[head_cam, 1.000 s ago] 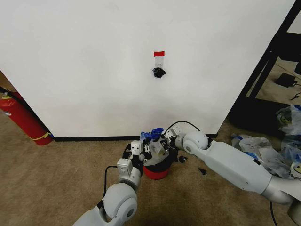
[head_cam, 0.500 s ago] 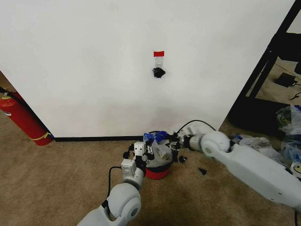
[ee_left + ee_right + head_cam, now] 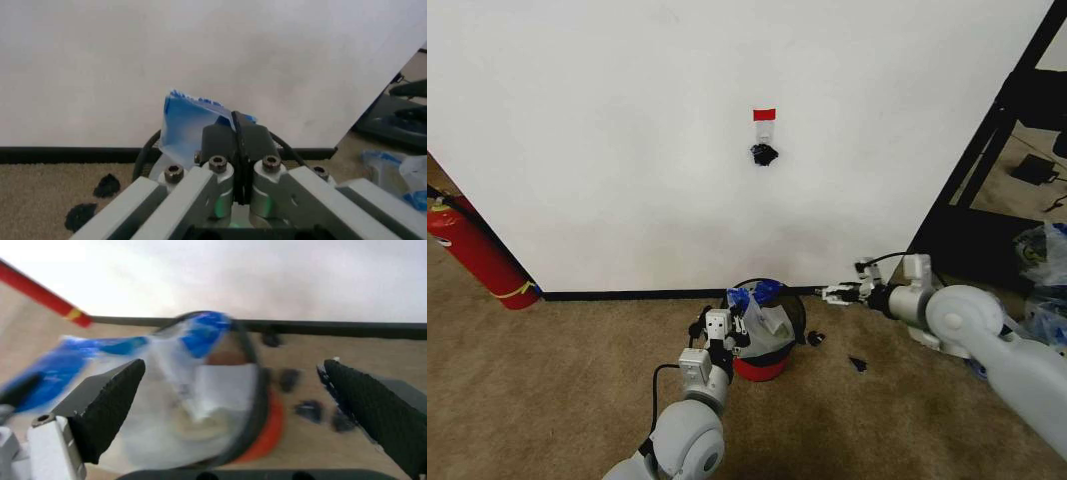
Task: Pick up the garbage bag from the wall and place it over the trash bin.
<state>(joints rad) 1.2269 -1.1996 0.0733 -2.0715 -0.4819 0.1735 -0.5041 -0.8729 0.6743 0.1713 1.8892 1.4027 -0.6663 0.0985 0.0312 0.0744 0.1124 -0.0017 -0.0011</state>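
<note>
1. The thin translucent white plastic garbage bag with blue handles [image 3: 757, 312] sits in the mouth of the small round black wire-mesh trash bin with a red base [image 3: 760, 364], which stands on the tan carpet floor [image 3: 557, 380] just in front of the plain white wall [image 3: 627, 150].
2. The left gripper [image 3: 723, 330] is at the bin's near-left rim; its jaws are pressed together, pinching a blue handle of the bag, as the left wrist view shows [image 3: 190, 120].
3. The right gripper [image 3: 839, 294] hovers to the right of the bin, apart from it, jaws spread wide and holding nothing.
4. A red fire extinguisher [image 3: 472, 252] leans at the far left.
</note>
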